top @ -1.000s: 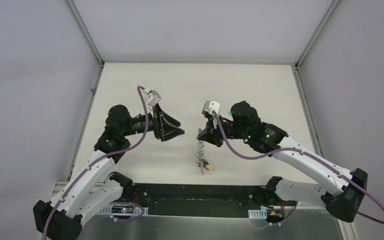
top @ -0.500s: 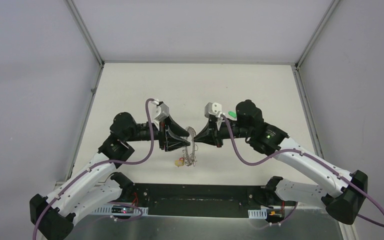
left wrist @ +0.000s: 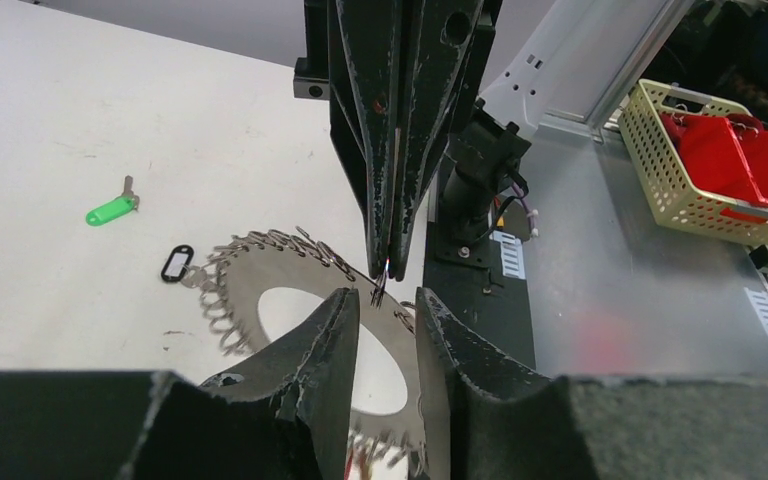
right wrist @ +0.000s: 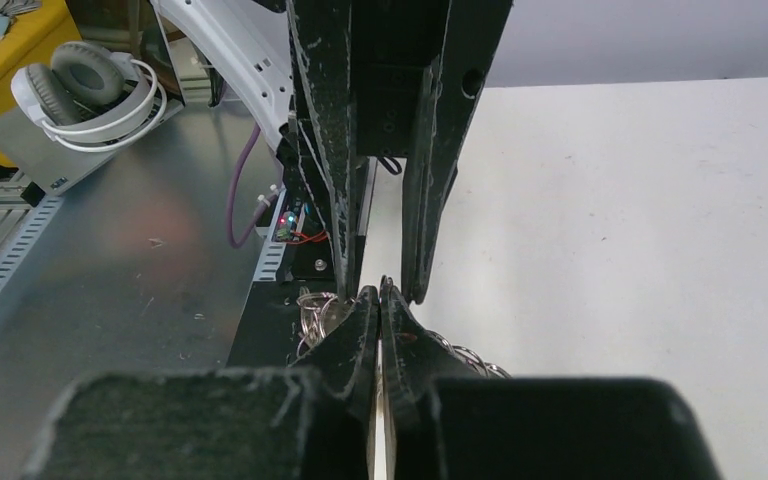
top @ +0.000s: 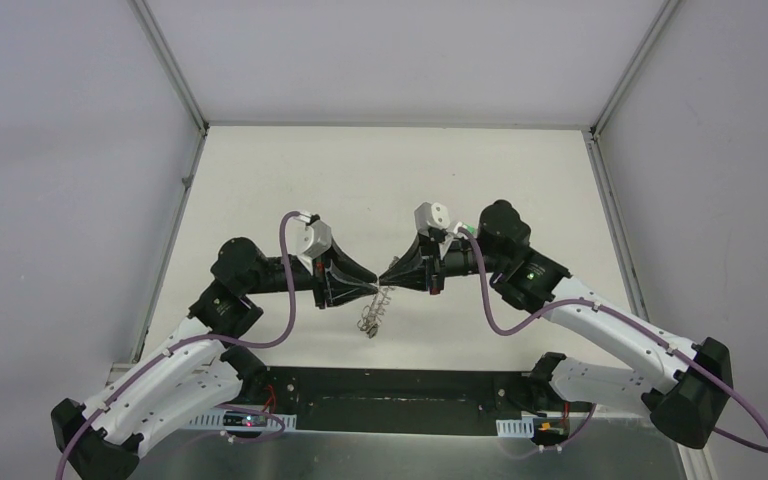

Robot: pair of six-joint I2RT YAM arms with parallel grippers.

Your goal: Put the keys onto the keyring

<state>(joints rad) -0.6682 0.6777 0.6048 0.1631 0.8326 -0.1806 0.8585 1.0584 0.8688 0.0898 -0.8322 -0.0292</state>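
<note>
Keyring (left wrist: 243, 286) held in the air over the near edge of the pale surface (left wrist: 80, 120), at the spot where the two arms meet tip to tip. From above it hangs below that meeting point, toward the arm bases. It is a flat grey disc with a wide hole, and small wire loops (left wrist: 222, 318) line its rim.

The right pincer (right wrist: 380, 295) is closed down to a sliver and appears to pinch the rim or one of its loops. The left pincer (left wrist: 385, 300) stands parted, its two fingers on either side of the ring's edge. Whether either finger touches the ring cannot be told.

The green key (left wrist: 110, 211) lies flat on the surface, well apart from the ring. In the left wrist view its long axis runs from the tag at lower left to the metal blade at upper right. The black key (left wrist: 175, 264) sits just beside the ring's outer loops, tag outward and blade toward the ring. Whether it is already hooked on cannot be told.

The ring looks stiff and light, but held by one edge it would likely swing, and the thin loops may bend or slip. The keys look small, light and smooth. The plastic tag is probably the better place to hold, leaving the blade's end free to meet a loop.
</note>
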